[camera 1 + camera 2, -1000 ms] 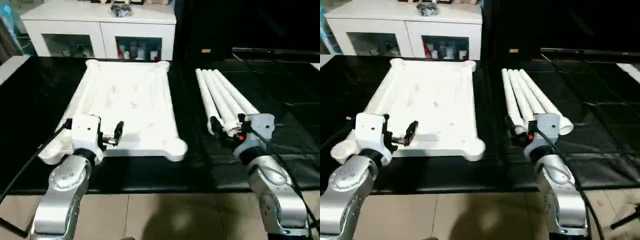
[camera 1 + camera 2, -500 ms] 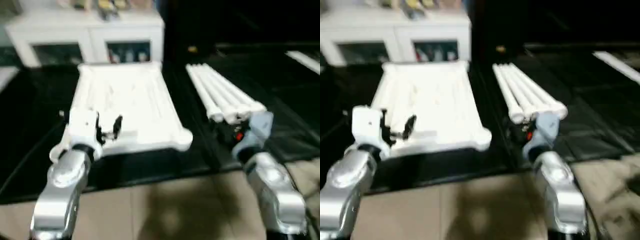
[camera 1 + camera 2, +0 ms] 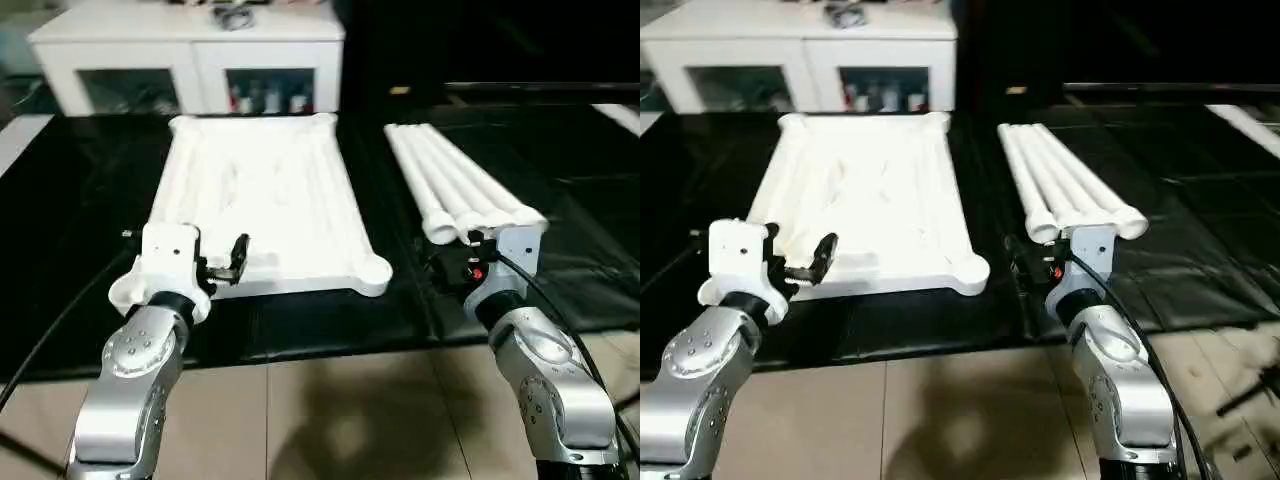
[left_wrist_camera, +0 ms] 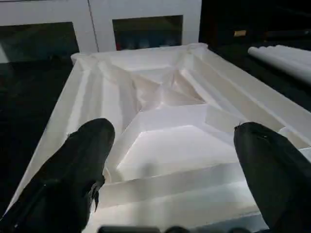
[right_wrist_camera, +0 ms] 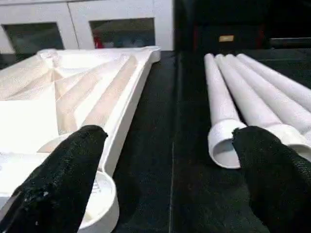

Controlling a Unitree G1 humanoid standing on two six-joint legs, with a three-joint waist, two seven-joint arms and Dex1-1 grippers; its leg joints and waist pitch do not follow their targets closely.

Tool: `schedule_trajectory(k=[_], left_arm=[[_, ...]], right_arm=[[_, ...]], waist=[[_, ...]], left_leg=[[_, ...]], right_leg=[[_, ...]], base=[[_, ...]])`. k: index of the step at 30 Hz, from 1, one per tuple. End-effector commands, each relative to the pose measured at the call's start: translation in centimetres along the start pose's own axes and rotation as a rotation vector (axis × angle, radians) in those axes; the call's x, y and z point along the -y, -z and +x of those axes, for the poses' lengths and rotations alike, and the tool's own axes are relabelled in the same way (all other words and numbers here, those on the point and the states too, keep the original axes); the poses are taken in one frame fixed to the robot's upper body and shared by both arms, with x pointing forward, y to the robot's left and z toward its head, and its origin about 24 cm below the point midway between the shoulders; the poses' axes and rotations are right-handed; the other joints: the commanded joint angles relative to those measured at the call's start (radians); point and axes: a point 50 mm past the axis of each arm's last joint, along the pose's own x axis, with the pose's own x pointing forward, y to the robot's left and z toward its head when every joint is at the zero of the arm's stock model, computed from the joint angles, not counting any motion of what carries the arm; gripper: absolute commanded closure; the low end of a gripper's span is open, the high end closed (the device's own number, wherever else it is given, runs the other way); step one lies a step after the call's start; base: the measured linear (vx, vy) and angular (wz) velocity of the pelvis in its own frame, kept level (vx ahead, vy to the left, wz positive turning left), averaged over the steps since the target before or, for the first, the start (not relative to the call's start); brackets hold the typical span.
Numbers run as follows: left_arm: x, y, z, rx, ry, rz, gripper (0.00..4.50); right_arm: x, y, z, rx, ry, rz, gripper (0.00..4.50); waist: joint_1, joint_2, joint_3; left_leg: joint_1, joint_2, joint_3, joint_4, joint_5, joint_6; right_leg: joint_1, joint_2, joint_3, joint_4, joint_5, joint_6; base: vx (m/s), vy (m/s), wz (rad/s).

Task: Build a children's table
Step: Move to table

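Two silver forearms reach forward over the near edge of a black worktop (image 3: 80, 200) in the head views, the left hand (image 3: 222, 267) spread open at the near edge of the table top (image 3: 265, 190), the right hand (image 3: 452, 268) open, empty, just short of the leg ends. One white plastic top lies upside down; four tapered tube legs (image 3: 455, 185) lie side by side to its right, apart from it. A white cabinet (image 3: 190, 55) stands behind.

Left wrist view: two black fingers (image 4: 73, 170) frame the ribbed underside.

Right wrist view: wide-set fingers (image 5: 63, 170) frame a round corner socket (image 5: 99, 194) and hollow leg ends.
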Motion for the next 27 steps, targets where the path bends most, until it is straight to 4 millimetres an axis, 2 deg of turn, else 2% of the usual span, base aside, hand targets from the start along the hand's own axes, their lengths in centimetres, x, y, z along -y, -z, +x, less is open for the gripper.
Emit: schedule_trajectory(k=[1,4,6,7,8,9,10,11,12,13,14,15,16,17,18,19,20,23,24,25,26,27], left_arm=[[0.19,-0.41,-0.17,0.016,0.004,0.019,0.05],[0.32,-0.42,-0.29,0.018,0.001,0.022,0.05],[0.36,-0.4,-0.32,0.016,0.0,0.022,0.05],[0.44,-0.34,-0.4,0.014,-0.002,0.02,0.05],[0.44,-0.34,-0.41,0.013,-0.002,0.02,0.05],[0.49,-0.31,-0.48,0.013,-0.001,0.019,0.05],[0.53,-0.31,-0.53,0.018,0.0,0.009,0.05],[0.47,-0.18,-0.55,0.008,-0.007,-0.011,0.05],[0.47,-0.18,-0.55,0.008,-0.007,-0.011,0.05],[0.38,-0.11,-0.56,0.001,-0.018,-0.017,0.05],[0.29,-0.14,-0.62,0.003,-0.025,-0.016,0.05],[0.29,-0.2,-0.66,0.008,-0.024,-0.015,0.05],[0.36,-0.24,-0.71,0.009,-0.009,-0.013,0.05],[0.43,-0.27,-0.76,0.01,0.003,-0.015,0.05],[0.49,-0.28,-0.8,0.009,0.01,-0.016,0.05],[0.5,-0.29,-0.85,0.008,0.012,-0.014,0.05],[0.49,-0.3,-0.88,0.008,0.011,-0.011,0.05],[0.32,-0.36,-0.96,0.01,0.002,-0.011,0.05],[0.26,-0.37,-0.97,0.01,-0.001,-0.014,0.05],[0.26,-0.37,-0.98,0.01,-0.001,-0.015,0.05],[0.19,-0.39,-0.96,0.011,-0.005,-0.021,0.05],[0.17,-0.41,-0.96,0.01,-0.006,-0.023,0.05]], right_arm=[[0.21,-0.11,0.16,-0.023,-0.003,-0.016,0.0],[0.55,0.07,0.03,-0.05,0.019,-0.039,0.0],[0.58,0.05,-0.06,-0.05,0.021,-0.036,0.0],[0.59,0.06,-0.2,-0.049,0.019,-0.025,0.0],[0.59,0.06,-0.21,-0.049,0.019,-0.025,0.0],[0.61,-0.01,-0.27,-0.042,0.026,-0.025,0.0],[0.67,-0.11,-0.26,-0.035,0.04,-0.026,0.0],[0.73,-0.18,-0.24,-0.03,0.049,-0.024,0.0],[0.73,-0.18,-0.24,-0.03,0.049,-0.024,0.0],[0.74,-0.19,-0.23,-0.03,0.05,-0.017,0.0],[0.66,-0.19,-0.27,-0.028,0.04,-0.013,0.0],[0.6,-0.21,-0.28,-0.025,0.035,-0.016,0.0],[0.35,-0.18,-0.3,-0.027,0.015,-0.019,0.0],[0.17,-0.16,-0.32,-0.028,0.002,-0.019,0.0],[0.07,-0.14,-0.35,-0.03,-0.007,-0.017,0.0],[0.0,-0.12,-0.37,-0.031,-0.012,-0.016,0.0],[-0.03,-0.11,-0.35,-0.032,-0.012,-0.02,0.0],[-0.06,-0.18,-0.29,-0.029,-0.011,-0.032,0.0],[-0.07,-0.2,-0.27,-0.028,-0.012,-0.032,0.0],[-0.07,-0.21,-0.27,-0.028,-0.012,-0.032,0.0],[0.08,-0.34,-0.25,-0.022,0.0,-0.046,0.0],[0.18,-0.4,-0.25,-0.02,0.011,-0.057,0.0]], waist=[[0.006,-0.004,-0.054],[0.013,-0.01,-0.051],[0.014,-0.003,-0.052],[0.003,0.002,-0.051],[-0.007,0.01,-0.051],[-0.01,0.015,-0.052],[-0.018,0.017,-0.051],[-0.022,0.013,-0.05],[-0.022,0.006,-0.049],[-0.013,-0.024,-0.048],[0.019,-0.036,-0.047],[0.023,-0.04,-0.043],[0.028,-0.039,-0.046],[0.031,-0.036,-0.05],[0.033,-0.034,-0.051],[0.035,-0.031,-0.048],[0.035,-0.026,-0.046],[0.036,-0.021,-0.048],[0.036,-0.017,-0.051],[0.037,-0.018,-0.052],[0.037,-0.021,-0.053],[0.039,-0.02,-0.054]], left_leg=[[0.0,0.068,-0.018,-0.091,-0.059,0.091],[0.006,0.072,-0.009,-0.095,-0.096,0.07],[0.018,0.086,-0.017,-0.102,-0.12,0.029],[0.027,0.109,-0.036,-0.117,-0.147,0.003],[0.034,0.135,-0.053,-0.129,-0.165,0.017],[0.041,0.157,-0.067,-0.141,-0.169,0.036],[0.05,0.194,-0.085,-0.158,-0.164,0.099],[0.045,0.183,-0.067,-0.146,-0.157,0.178],[0.033,0.157,-0.045,-0.13,-0.167,0.203],[-0.008,0.05,0.027,-0.06,-0.185,0.178],[-0.004,0.035,0.033,-0.036,-0.132,0.101],[-0.011,0.039,0.029,-0.045,-0.106,0.074],[-0.02,0.049,0.023,-0.066,-0.085,0.033],[-0.017,0.059,0.016,-0.08,-0.079,0.005],[-0.011,0.062,0.016,-0.085,-0.083,-0.003],[0.001,0.067,0.016,-0.091,-0.11,-0.006],[0.005,0.073,0.015,-0.096,-0.129,-0.011],[0.007,0.086,0.009,-0.107,-0.151,-0.021],[0.013,0.092,0.007,-0.11,-0.154,-0.028],[0.017,0.094,0.008,-0.109,-0.144,-0.032],[0.015,0.094,0.011,-0.108,-0.124,-0.033],[0.014,0.093,0.012,-0.107,-0.114,-0.034]], right_leg=[[0.044,-0.054,0.047,-0.057,-0.014,-0.223],[0.044,-0.05,0.048,-0.061,-0.054,-0.222],[0.039,-0.03,0.038,-0.058,-0.064,-0.218],[0.036,-0.005,0.022,-0.05,-0.044,-0.224],[0.031,0.001,0.012,-0.041,-0.036,-0.231],[0.026,0.004,0.004,-0.031,-0.039,-0.239],[0.014,0.002,-0.004,-0.012,-0.053,-0.245],[0.012,-0.012,0.002,-0.016,-0.052,-0.27],[0.015,-0.023,0.009,-0.037,-0.052,-0.296],[0.042,-0.053,0.028,-0.103,-0.147,-0.318],[0.043,-0.086,0.039,-0.134,-0.393,-0.212],[0.045,-0.085,0.043,-0.132,-0.48,-0.144],[0.047,-0.067,0.039,-0.127,-0.559,-0.032],[0.043,-0.052,0.03,-0.117,-0.527,0.017],[0.037,-0.044,0.025,-0.116,-0.496,0.023],[0.027,-0.034,0.022,-0.115,-0.447,0.018],[0.023,-0.027,0.02,-0.109,-0.41,-0.007],[0.028,-0.025,0.021,-0.095,-0.329,-0.053],[0.028,-0.025,0.024,-0.089,-0.273,-0.079],[0.027,-0.025,0.029,-0.081,-0.196,-0.107],[0.031,-0.024,0.031,-0.072,-0.132,-0.13],[0.034,-0.025,0.032,-0.068,-0.108,-0.138]], base=[[0.0,0.0,0.0],[0.0,0.0,0.0],[0.0,0.0,0.0],[0.0,0.0,0.0],[0.0,0.0,0.0],[-0.006,-0.055,-0.01],[-0.011,-0.092,0.04],[-0.011,-0.092,0.04],[-0.015,-0.115,0.06],[-0.032,-0.117,0.03],[-0.032,-0.117,0.03],[-0.04,-0.113,-0.03],[-0.032,-0.09,-0.09],[-0.032,-0.09,-0.09],[0.0,0.0,0.0],[0.0,0.0,0.0],[0.0,0.0,0.0],[0.0,0.0,0.0],[0.0,0.0,0.0],[0.033,0.052,0.03],[0.033,0.052,0.03],[0.0,0.0,0.0]])
